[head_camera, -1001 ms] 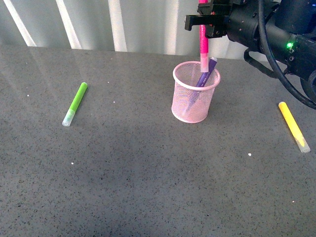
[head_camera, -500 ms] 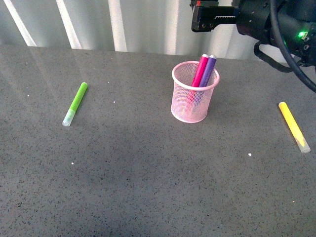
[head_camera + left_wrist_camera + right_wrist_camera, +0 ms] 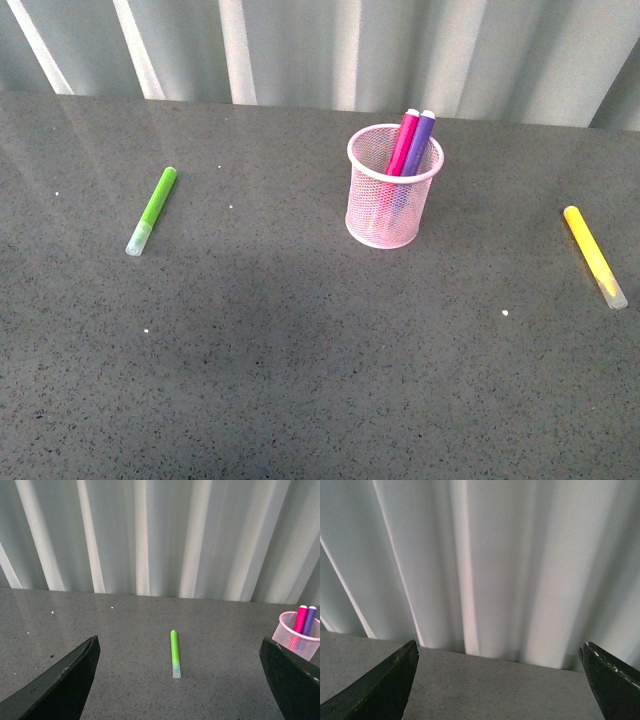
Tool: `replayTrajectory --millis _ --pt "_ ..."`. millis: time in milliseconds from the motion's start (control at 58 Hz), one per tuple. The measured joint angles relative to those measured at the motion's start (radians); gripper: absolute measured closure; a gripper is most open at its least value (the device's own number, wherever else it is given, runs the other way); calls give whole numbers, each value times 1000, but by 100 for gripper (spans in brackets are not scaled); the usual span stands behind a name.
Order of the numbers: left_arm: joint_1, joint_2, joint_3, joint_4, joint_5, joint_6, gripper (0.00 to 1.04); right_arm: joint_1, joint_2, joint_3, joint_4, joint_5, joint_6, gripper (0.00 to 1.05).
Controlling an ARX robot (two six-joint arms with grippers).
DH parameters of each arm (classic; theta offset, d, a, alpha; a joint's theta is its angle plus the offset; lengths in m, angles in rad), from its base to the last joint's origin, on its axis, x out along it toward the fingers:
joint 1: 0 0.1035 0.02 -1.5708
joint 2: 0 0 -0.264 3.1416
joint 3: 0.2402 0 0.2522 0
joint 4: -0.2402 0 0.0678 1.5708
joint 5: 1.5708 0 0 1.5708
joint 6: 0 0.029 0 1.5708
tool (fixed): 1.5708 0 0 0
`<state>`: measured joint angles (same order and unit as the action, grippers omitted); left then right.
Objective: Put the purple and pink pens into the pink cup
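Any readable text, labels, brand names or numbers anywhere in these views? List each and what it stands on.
None can be read.
Pink pen and purple pen in the pink cup: no print visible.
Green marker and yellow marker: any print is too small to tell.
Table and backdrop: no signs.

pens: 4 [image 3: 411, 140] | pink cup: 1 [image 3: 392, 205]
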<state>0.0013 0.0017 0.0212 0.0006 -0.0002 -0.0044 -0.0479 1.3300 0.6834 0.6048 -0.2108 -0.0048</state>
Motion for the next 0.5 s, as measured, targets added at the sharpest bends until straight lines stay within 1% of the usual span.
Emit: replayTrajectory --millis 207,397,414,449,483,500 --pt "0 0 0 0 0 0 7 -193 -292 -61 -159 -132 2 7" --pt "0 0 0 0 0 0 7 -298 -467 -114 -256 -202 33 7" --pt "0 0 0 0 0 0 7 -303 -485 -118 -271 -198 34 8" --pt "0 0 0 0 0 0 7 -295 -540 -135 -341 -140 26 16" --pt "0 0 0 0 0 0 7 -273 -621 -197 -381 -94 19 26" --pt "0 0 0 0 0 0 7 -268 -634 -209 -384 -90 18 28"
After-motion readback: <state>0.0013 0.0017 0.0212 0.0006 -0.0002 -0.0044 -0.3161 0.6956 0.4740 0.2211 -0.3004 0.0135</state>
